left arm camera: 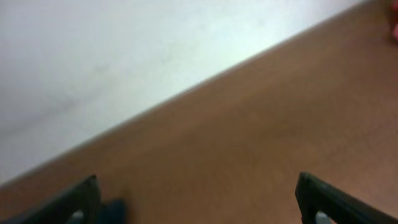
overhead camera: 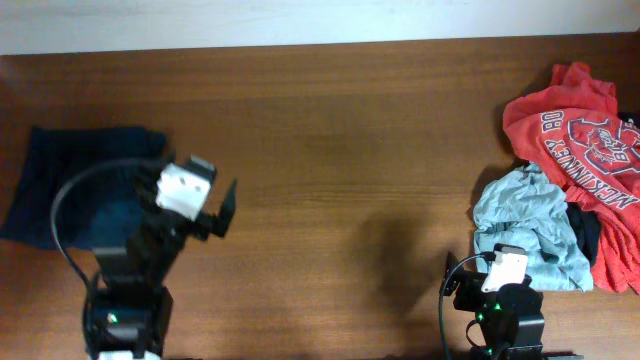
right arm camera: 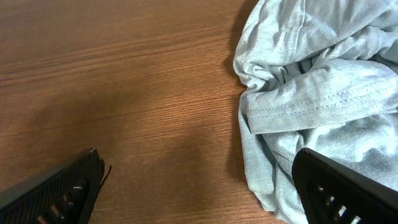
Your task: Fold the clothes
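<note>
1. Lying at the left side of the table (overhead camera: 350, 130) is the dark navy garment (overhead camera: 70, 180), partly hidden under the left arm.
2. The left gripper (left arm camera: 199, 208) is hovering at the garment's right edge, jaws spread wide and grasping nothing.
3. The right gripper (right arm camera: 199, 193) is hanging over bare wood beside a light blue shirt (right arm camera: 311, 93), jaws released and empty.
4. A red printed T-shirt (overhead camera: 575, 140) is lying heaped behind that shirt, touching it.

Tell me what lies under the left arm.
The dark navy garment lies spread on the table, its right part going beneath the left arm. How far the cloth reaches under the arm is covered, as is the wood below it.
</note>
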### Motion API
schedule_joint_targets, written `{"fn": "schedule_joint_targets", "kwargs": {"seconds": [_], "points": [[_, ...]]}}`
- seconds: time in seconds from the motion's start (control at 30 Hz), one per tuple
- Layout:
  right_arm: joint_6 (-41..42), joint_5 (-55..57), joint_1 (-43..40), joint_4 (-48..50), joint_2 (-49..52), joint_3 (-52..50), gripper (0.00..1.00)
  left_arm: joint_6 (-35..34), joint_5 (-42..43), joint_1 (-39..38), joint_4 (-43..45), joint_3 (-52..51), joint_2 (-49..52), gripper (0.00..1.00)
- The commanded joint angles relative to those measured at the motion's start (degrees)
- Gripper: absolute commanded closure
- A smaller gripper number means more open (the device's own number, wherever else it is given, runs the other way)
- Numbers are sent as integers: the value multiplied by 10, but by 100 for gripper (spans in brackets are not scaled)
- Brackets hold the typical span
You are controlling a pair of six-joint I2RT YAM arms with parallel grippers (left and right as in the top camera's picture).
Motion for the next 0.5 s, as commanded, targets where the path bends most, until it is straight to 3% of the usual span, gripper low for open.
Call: {"fn": "schedule_joint_targets", "kwargs": {"seconds": [0.0, 0.47], "points": [[5, -1, -3, 1, -5, -5, 1, 5, 16, -2, 14, -69, -75, 0], [5, -1, -3, 1, -5, -5, 1, 5, 6, -2, 56, -306, -378, 0]]}}
